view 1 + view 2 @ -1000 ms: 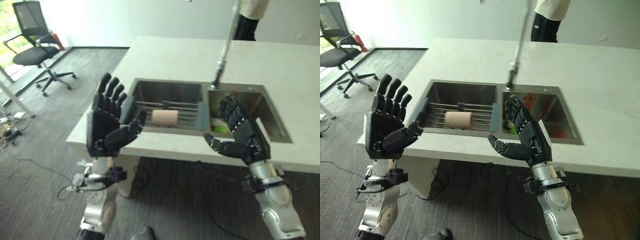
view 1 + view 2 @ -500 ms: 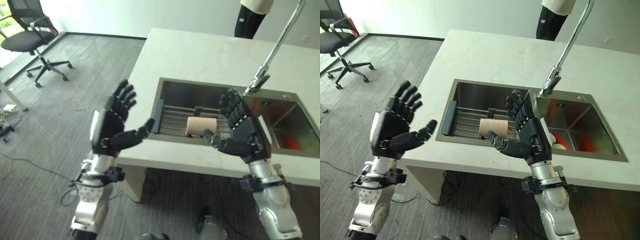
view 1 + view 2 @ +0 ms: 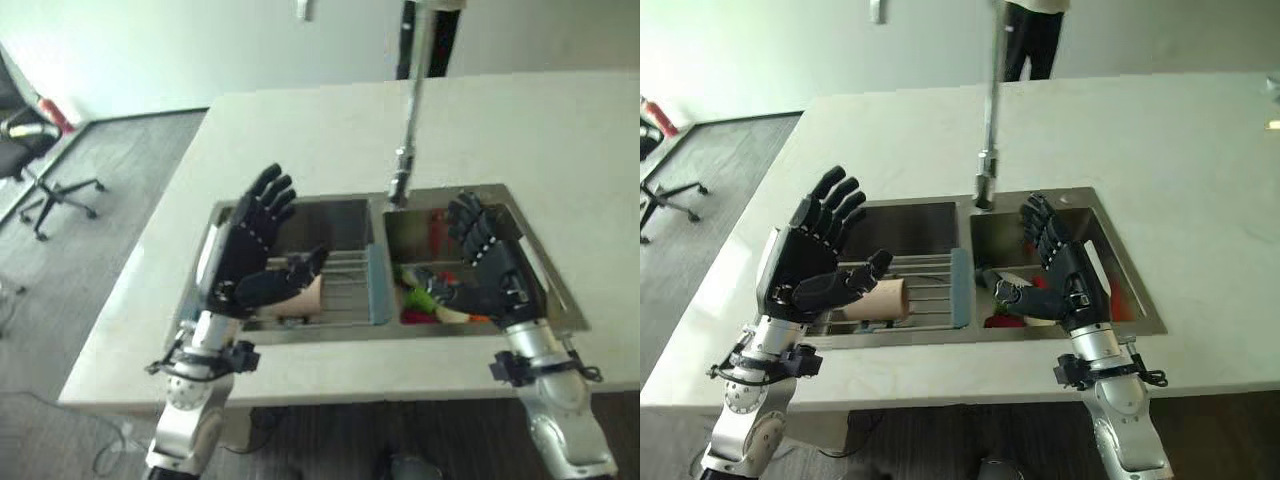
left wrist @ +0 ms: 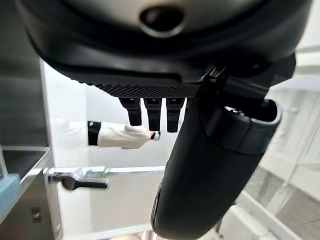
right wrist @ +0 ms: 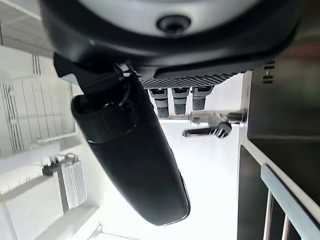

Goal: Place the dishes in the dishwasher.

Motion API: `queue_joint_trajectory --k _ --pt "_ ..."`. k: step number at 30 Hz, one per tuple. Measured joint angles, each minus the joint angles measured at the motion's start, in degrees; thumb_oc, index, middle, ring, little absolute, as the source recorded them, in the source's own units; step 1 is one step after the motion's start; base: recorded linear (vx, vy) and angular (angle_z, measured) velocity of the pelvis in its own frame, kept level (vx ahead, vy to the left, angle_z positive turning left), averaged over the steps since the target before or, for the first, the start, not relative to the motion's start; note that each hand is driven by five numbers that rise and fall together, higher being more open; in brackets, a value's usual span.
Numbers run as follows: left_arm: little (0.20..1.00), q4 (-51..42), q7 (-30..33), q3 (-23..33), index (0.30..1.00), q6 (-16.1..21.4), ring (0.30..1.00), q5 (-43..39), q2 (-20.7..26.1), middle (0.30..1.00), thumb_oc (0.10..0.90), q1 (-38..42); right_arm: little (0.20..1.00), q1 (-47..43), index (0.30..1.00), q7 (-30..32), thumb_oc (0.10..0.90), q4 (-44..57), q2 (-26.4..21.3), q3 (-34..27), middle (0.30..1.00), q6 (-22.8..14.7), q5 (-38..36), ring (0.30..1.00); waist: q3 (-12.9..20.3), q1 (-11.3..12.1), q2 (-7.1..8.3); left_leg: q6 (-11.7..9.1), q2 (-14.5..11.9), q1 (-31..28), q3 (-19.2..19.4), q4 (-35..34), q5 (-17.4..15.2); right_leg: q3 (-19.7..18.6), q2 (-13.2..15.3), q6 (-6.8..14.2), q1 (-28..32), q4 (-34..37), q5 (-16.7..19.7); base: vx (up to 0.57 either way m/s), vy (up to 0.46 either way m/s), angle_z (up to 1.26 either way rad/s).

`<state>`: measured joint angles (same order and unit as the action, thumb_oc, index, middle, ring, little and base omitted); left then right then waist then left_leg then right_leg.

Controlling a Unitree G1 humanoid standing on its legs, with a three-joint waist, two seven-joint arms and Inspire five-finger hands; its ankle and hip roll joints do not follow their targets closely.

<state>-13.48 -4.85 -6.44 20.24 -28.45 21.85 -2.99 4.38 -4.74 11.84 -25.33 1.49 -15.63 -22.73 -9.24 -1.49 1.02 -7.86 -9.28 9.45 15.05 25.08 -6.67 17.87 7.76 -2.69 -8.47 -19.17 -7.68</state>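
A steel double sink point(image 3: 1140, 322) is set in the pale counter. In its left basin a beige cup point(image 3: 886, 297) lies on its side on a wire rack point(image 3: 930, 292). Red, green and white dishes point(image 3: 425, 297) are piled in the right basin. My left hand point(image 3: 808, 268) is raised above the left basin, fingers spread and straight, holding nothing. Above the right basin my right hand point(image 3: 1068, 272) is open too, palm facing left, over the dishes. Both wrist views show straight fingers point(image 4: 152, 112) and a free thumb point(image 5: 135, 160).
A tall faucet point(image 3: 989, 120) rises between the basins at the back edge. A person point(image 3: 1031, 35) stands beyond the counter's far side. An office chair point(image 3: 35, 150) is on the floor at the left. The counter point(image 3: 1200, 180) spreads wide to the right.
The camera has swung round to face the sink squarely. Both hands stay raised and open and now hang over the two basins instead of in front of the counter's edge.
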Motion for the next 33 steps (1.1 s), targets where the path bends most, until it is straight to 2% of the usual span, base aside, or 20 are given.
queue_joint_trajectory --k 1,2,3,4,5,6,9,11,12,16,18,22,24,26,30,33 --pt "0.900 -0.5 -0.3 0.0 0.900 0.6 0.900 0.0 0.2 0.900 0.800 -1.0 0.900 -0.9 0.900 -0.1 0.800 -0.2 0.6 0.3 0.900 0.0 0.0 0.900 0.2 0.3 -1.20 2.2 -0.4 -0.7 -0.1 -9.1 0.0 -0.9 -2.4 0.8 0.2 1.6 0.6 0.04 0.199 -0.86" --pt "0.900 -0.2 -0.9 -0.1 0.900 0.7 0.900 0.2 0.5 0.900 0.800 -1.0 0.900 -0.8 0.900 -1.1 0.800 -0.3 -0.1 0.4 0.900 0.3 0.0 0.900 -0.1 0.2 -2.53 2.6 -0.8 0.9 -4.1 -10.9 1.4 -1.7 -5.0 -0.1 0.5 1.7 1.1 0.04 0.173 -0.87" --pt "0.900 0.1 -0.9 -0.1 0.900 0.7 0.900 0.2 0.5 0.900 0.800 -1.0 0.900 -0.3 0.900 -1.2 0.800 -0.3 -0.4 0.5 0.900 0.5 0.0 0.900 0.0 0.1 -2.59 2.6 -0.7 0.9 -5.0 -10.7 1.6 -1.8 -5.3 -0.1 0.8 1.7 0.9 0.02 0.145 -0.59" --pt "0.900 0.5 -0.9 -0.1 0.900 0.7 0.900 0.3 0.5 0.900 0.800 -0.8 0.900 0.7 0.900 -1.3 0.800 -0.3 -1.0 0.4 0.900 0.6 0.0 0.900 -0.1 -0.2 -1.91 2.8 -0.6 0.3 -4.8 -10.0 1.5 -1.6 -5.3 0.0 1.3 1.9 0.6 0.01 0.115 -0.24" --pt "0.900 0.8 -1.0 -0.1 0.900 0.7 0.900 0.4 0.7 0.900 0.800 0.2 0.900 1.3 0.900 -1.2 0.800 -0.3 -1.5 -0.5 0.900 0.6 0.0 0.900 0.0 -0.7 -1.39 2.7 -0.7 -0.3 -3.6 -9.1 1.5 -1.4 -5.1 -0.5 1.6 2.2 0.4 0.02 0.118 -0.06" --pt "0.900 0.7 -1.2 -0.1 0.900 0.7 0.900 0.6 0.7 0.900 0.800 1.0 0.900 1.2 0.900 -1.1 0.800 -0.3 -2.0 -1.4 0.900 0.6 -0.1 0.900 0.0 -1.2 -1.59 2.7 -0.7 -1.5 -2.8 -9.3 1.5 -1.2 -5.1 -1.0 1.5 2.1 0.2 0.03 0.126 0.13" --pt "0.900 0.7 -2.2 -0.1 0.900 0.7 0.900 2.3 2.2 0.900 0.800 3.0 0.900 1.2 0.900 -1.2 0.800 -0.3 -2.1 -2.1 0.900 0.6 -0.5 0.900 0.2 -1.5 -2.49 3.0 -0.8 -6.0 -2.6 -11.5 1.4 -0.2 -4.3 -0.6 0.7 0.0 -0.2 0.03 0.156 0.32" --pt "0.900 0.7 -2.3 0.4 0.900 0.1 0.900 3.0 2.6 0.900 0.800 3.4 0.900 1.0 0.900 -1.6 0.800 -0.3 -1.6 -2.0 0.900 0.9 -0.4 0.900 0.3 0.1 -2.35 3.4 1.4 -6.9 -1.2 -12.3 1.3 -0.4 -1.4 0.6 -0.3 -2.1 -0.6 0.01 0.151 0.23" --pt "0.900 0.8 -2.3 2.6 0.900 -0.5 0.900 4.6 3.1 0.900 0.800 3.3 0.900 1.0 0.900 -2.1 0.800 -0.3 -1.3 -2.0 0.900 1.1 -0.4 0.900 0.4 0.6 -2.52 5.1 3.4 -6.4 -1.4 -12.0 0.7 -0.3 0.7 2.3 -0.4 -1.9 0.0 0.00 0.161 0.14" --pt "0.900 0.9 -4.6 7.0 0.900 -2.8 0.900 7.0 8.4 0.900 0.800 3.3 0.900 1.0 0.900 -3.1 0.800 -0.3 -1.3 -2.1 0.900 1.4 -0.3 0.900 0.5 1.7 -2.65 7.2 5.5 -5.8 -1.3 -11.2 -0.2 -0.3 2.9 4.2 -0.1 -1.3 0.9 0.00 0.091 0.13" --pt "0.900 1.1 -4.7 7.1 0.900 -3.5 0.900 8.9 11.0 0.900 0.800 3.1 0.900 0.6 0.900 -3.7 0.800 -0.3 -1.3 -2.0 0.900 2.2 -0.2 0.900 0.5 1.9 -2.64 7.7 6.0 -5.5 -1.3 -10.8 -0.5 -0.3 3.4 4.8 0.0 -0.8 1.3 0.01 0.051 0.05" --pt "0.900 1.6 -7.2 7.1 0.900 -6.7 0.900 15.1 12.2 0.900 0.800 2.0 0.900 0.2 0.900 -4.2 0.800 -0.3 -1.4 -2.2 0.900 3.2 -0.2 0.900 0.5 1.8 -2.67 7.9 6.4 -5.7 -1.2 -10.4 -0.6 -0.5 3.6 5.0 0.2 -0.6 1.6 0.01 0.052 -0.01" --pt "0.900 2.6 -8.7 6.4 0.900 -8.1 0.900 19.4 16.4 0.900 0.800 2.4 0.900 -0.1 0.900 -4.9 0.800 -0.3 -1.9 -2.2 0.900 3.6 -0.3 0.900 0.9 1.6 -2.97 7.9 6.1 -5.8 -1.0 -10.4 -0.6 -0.7 3.3 5.0 0.2 -0.7 1.6 0.01 0.056 -0.06" --pt "0.900 5.0 -9.9 4.8 0.900 -9.7 0.900 20.9 18.7 0.900 0.800 3.4 0.900 -0.1 0.900 -5.0 0.800 -0.3 -3.1 -2.2 0.900 3.9 -0.3 0.900 1.7 1.6 -3.72 7.9 6.0 -5.8 -0.8 -10.4 -0.6 -0.9 3.3 5.0 0.1 -0.7 1.6 0.01 0.033 -0.07" --pt "0.900 7.1 -12.3 3.4 0.900 -13.7 0.900 22.7 19.6 0.900 0.800 4.1 0.900 -0.3 0.900 -5.5 0.800 -0.3 -3.9 -2.0 0.900 4.9 -0.3 0.900 2.5 1.1 -3.99 7.8 5.4 -6.3 0.3 -10.4 -0.6 -2.0 2.6 5.3 -0.2 -0.8 1.5 0.01 0.011 -0.15" --pt "0.900 7.7 -13.4 -0.3 0.900 -15.2 0.900 23.3 20.1 0.900 0.800 6.0 0.900 -0.4 0.900 -5.6 0.800 -0.3 -4.7 -1.7 0.900 5.1 -0.3 0.900 2.7 0.2 -4.01 7.8 5.4 -6.3 0.4 -10.3 -0.6 -2.1 2.6 5.3 -0.4 -0.9 1.5 0.00 0.000 -0.02"
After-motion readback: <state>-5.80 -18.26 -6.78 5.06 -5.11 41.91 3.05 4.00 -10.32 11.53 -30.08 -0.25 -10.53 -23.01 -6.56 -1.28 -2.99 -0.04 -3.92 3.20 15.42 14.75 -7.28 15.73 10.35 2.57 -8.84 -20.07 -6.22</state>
